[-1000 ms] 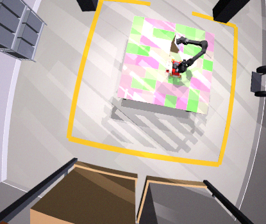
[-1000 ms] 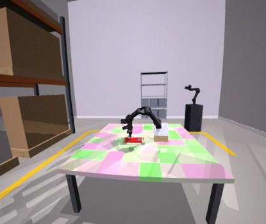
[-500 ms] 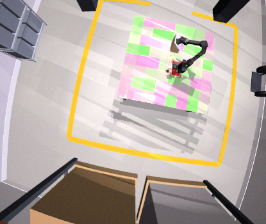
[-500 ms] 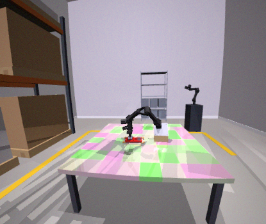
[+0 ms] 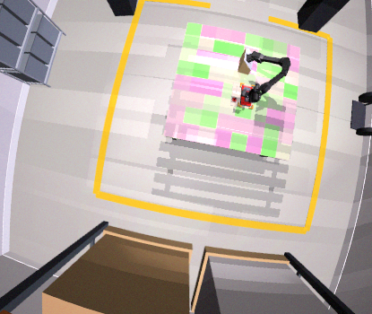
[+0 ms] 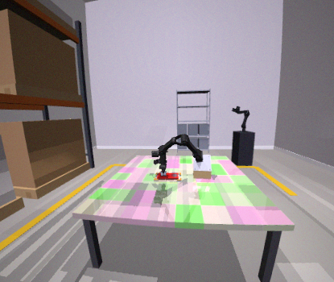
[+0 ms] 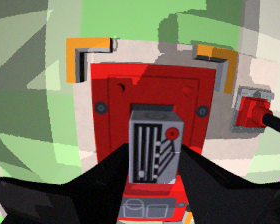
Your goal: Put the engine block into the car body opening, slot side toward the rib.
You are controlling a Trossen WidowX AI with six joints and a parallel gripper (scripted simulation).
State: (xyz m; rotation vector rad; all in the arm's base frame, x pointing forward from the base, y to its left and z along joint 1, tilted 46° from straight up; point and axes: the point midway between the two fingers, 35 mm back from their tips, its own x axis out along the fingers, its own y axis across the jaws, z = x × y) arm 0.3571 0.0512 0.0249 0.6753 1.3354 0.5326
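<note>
The grey engine block [image 7: 166,167] has dark slots and a red round mark on its top. My gripper [image 7: 153,149] [image 6: 163,173] is shut on it, one black finger on each side. The red car body [image 7: 102,137] [image 6: 175,176] lies under the gripper. In the wrist view, a dark strip of the opening [image 7: 151,107] shows just beyond the block's far edge; the block and fingers hide the rest. The rib is not visible. How deep the block sits, and whether it touches the body, I cannot tell.
Orange corner brackets [image 7: 71,62] [image 7: 230,72] stand around the car body. A red piece with a black rod [image 7: 251,111] sits in a grey holder to its right in the wrist view. A box with a pale sloping top [image 6: 202,165] [image 5: 244,65] stands near the arm's base.
</note>
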